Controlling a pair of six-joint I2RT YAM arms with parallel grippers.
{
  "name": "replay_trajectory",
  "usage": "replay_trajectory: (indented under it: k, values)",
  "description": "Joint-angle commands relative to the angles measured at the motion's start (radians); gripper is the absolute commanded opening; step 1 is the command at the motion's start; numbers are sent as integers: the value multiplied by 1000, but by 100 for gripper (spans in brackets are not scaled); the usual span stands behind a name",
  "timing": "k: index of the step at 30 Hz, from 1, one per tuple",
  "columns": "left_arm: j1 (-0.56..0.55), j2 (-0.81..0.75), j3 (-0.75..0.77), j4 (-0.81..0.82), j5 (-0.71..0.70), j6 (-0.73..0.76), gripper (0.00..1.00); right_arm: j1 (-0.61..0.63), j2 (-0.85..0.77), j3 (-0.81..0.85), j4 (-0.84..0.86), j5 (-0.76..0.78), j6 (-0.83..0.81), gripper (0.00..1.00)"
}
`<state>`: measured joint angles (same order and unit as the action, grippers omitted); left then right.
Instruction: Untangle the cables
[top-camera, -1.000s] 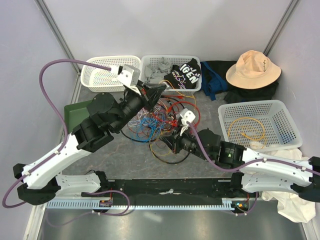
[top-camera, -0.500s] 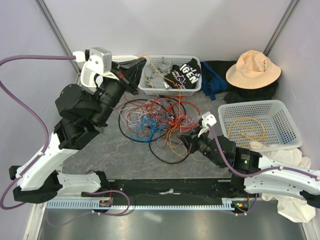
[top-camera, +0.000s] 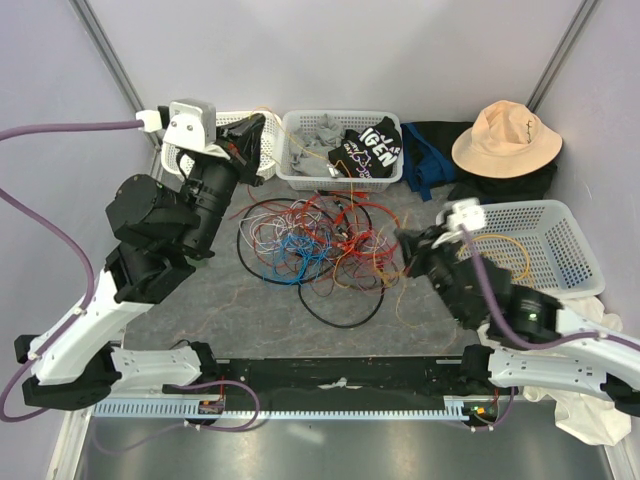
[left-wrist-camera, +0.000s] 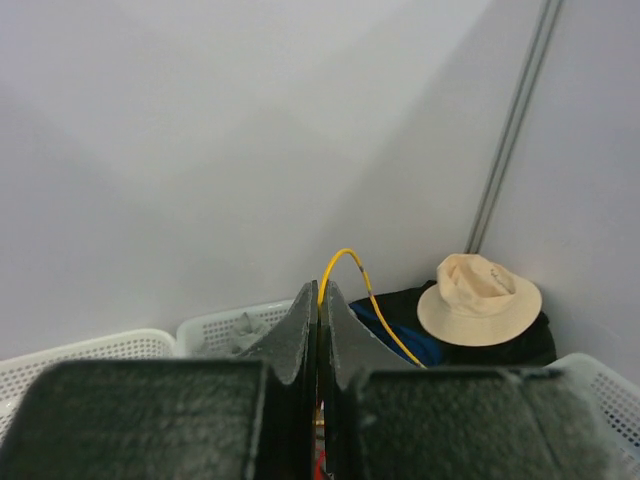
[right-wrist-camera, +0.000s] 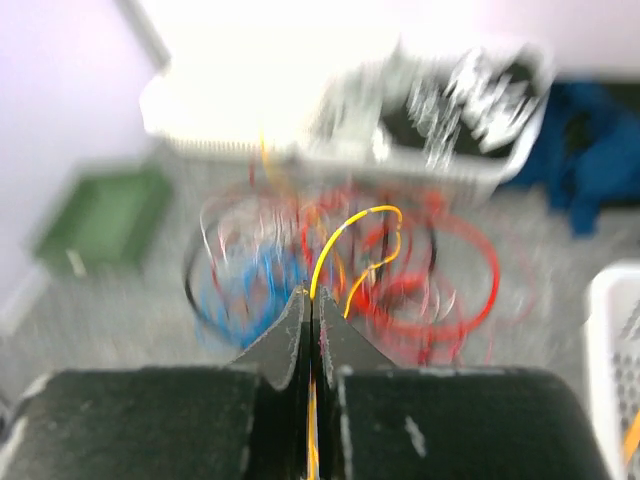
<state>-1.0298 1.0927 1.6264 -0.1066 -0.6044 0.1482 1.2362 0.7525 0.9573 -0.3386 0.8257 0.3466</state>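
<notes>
The cables (top-camera: 318, 240) lie in a loose tangle of red, blue, orange, white and black strands mid-table. My left gripper (top-camera: 256, 135) is raised over the back-left basket, shut on a yellow cable (left-wrist-camera: 350, 262) that arches out from between its fingertips (left-wrist-camera: 305, 300). To the right of the tangle, my right gripper (top-camera: 404, 245) is shut on another yellow cable (right-wrist-camera: 345, 225), which curves from its tips toward the tangle (right-wrist-camera: 400, 260). The right wrist view is blurred.
Two white baskets stand at the back: one at the left (top-camera: 190, 160), one (top-camera: 340, 150) holding clothes. A third basket (top-camera: 520, 245) at the right holds a coiled yellow cable (top-camera: 495, 262). A tan hat (top-camera: 505, 138) lies on dark cloth. A green tray (right-wrist-camera: 95, 215) sits left.
The left arm rose and swung back-left off the tangle with a yellow cable. The right gripper shut on a yellow strand and pulled away to the right.
</notes>
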Motion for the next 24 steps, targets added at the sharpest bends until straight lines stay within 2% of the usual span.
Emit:
replay_trajectory:
  k: [1, 7, 12, 13, 17, 24]
  values:
    - [0, -46, -75, 68, -158, 109, 2, 2, -39, 239, 1, 261, -144, 0]
    - [7, -148, -154, 104, -224, 137, 2, 2, -126, 343, 70, 360, -233, 0]
    - [5, -204, -224, 70, -181, 29, 2, 2, -113, 362, 188, 513, -337, 0]
    - [5, -215, -238, 56, -161, 12, 2, 3, -108, 357, 222, 539, -413, 0]
    - [5, -267, -318, 41, -114, -90, 2, 2, -105, 292, 390, 670, -563, 0]
    - [7, -280, -454, 10, -12, -252, 2, 3, -203, 91, 405, 786, -480, 0]
